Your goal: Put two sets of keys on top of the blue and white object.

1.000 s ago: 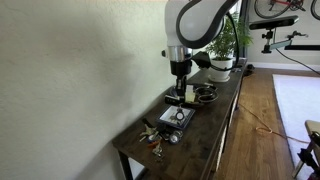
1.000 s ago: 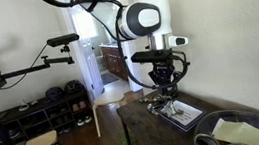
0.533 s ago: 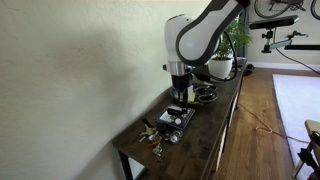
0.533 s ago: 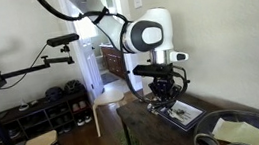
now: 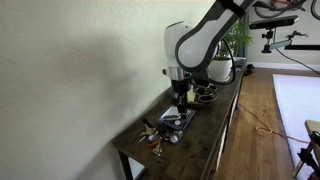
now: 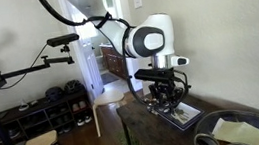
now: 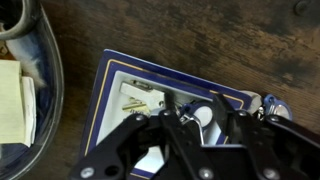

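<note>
Dark wooden counter (image 5: 200,140) along the wall, with the white robot arm (image 5: 195,40) bent low over it. On the counter lies the flat rectangular object with a blue border and white face (image 7: 140,80). To one side of it in the wrist view is the round bluish dish (image 7: 40,90), which holds a pale yellow item (image 7: 10,100). We see one set of brassy and silvery keys (image 7: 135,101) resting on the white face, with a round silver fob (image 7: 203,115) lying between the dark fingers of the claw (image 7: 190,130). The jaws are opening and letting go of this fob. A further cluster of keys with dark and reddish fobs (image 5: 155,135) lies on the counter near its end in an exterior view, apart from the blue and white object. We judge the chief hazard to be a snag. If a ring or fob hangs on a finger as the claw lifts, the bunch could be dragged off the face or over the border onto the counter. A low claw could also nudge the thin object itself and shift the keys lying on it. The cluster near the counter's end poses a second hazard. Its bunches look tangled, so a grasp could take the wrong one or sweep a bunch off the edge.
</note>
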